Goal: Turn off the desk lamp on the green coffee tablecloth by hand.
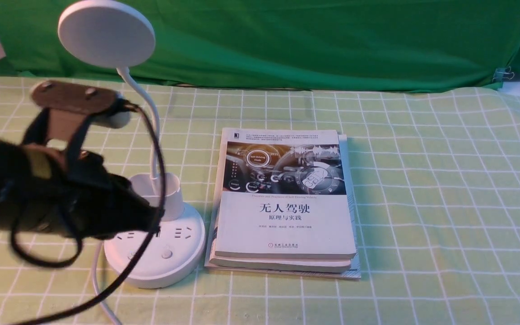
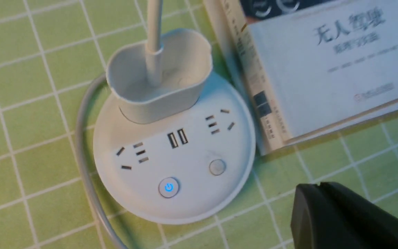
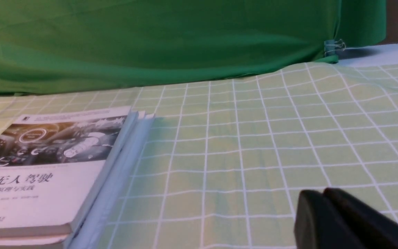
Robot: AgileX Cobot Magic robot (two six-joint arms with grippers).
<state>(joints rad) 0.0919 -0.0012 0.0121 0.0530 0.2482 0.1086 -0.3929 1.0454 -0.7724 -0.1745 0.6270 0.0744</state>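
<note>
The white desk lamp stands at the left of the green coffee tablecloth [image 1: 422, 180]; its disc head [image 1: 106, 34] is up on the bendy neck. The round base [image 1: 169, 266] carries sockets and two buttons. In the left wrist view the base [image 2: 185, 204] shows a blue-lit power button [image 2: 168, 187], a plain round button [image 2: 217, 167] and the cup holder [image 2: 157, 76]. My left arm, the hand, hangs over the base's left part; its gripper [image 1: 149, 216] is shut and empty, and in the left wrist view the gripper [image 2: 318, 188] is above the cloth beside the base, not touching it. My right gripper [image 3: 320, 195] is shut and empty, low over the cloth.
A stack of books [image 1: 282, 203] lies right beside the lamp base, also seen in the right wrist view [image 3: 47, 166]. The lamp's grey cable [image 2: 81, 145] curves round the base towards the front edge. A dark green backdrop cloth [image 1: 309, 40] hangs behind.
</note>
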